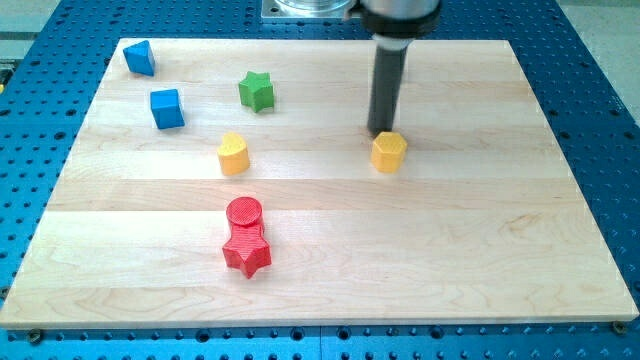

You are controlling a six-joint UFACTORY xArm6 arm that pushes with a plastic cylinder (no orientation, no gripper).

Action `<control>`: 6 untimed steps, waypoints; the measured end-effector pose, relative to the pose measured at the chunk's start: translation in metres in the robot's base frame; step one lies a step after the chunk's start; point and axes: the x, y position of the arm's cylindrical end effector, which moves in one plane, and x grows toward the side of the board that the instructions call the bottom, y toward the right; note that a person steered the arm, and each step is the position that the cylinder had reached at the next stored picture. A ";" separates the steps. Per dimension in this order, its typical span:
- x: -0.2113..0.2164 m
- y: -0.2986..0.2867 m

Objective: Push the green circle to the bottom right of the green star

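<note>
The green star point(256, 90) lies at the board's upper left-centre. No green circle shows anywhere in the view. My tip point(382, 133) stands at the upper edge of a yellow hexagon point(388, 152), touching or almost touching it, well to the right of the green star and slightly lower.
A blue block point(139, 57) lies at the top left and a blue cube point(167, 108) below it. A yellow block point(233, 153) lies below the green star. A red circle point(244, 212) touches a red star point(247, 252) at lower centre-left. The wooden board point(500, 250) rests on a blue perforated table.
</note>
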 end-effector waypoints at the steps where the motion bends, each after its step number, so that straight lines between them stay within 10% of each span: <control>1: -0.064 0.043; 4: -0.119 -0.064; 6: -0.022 -0.113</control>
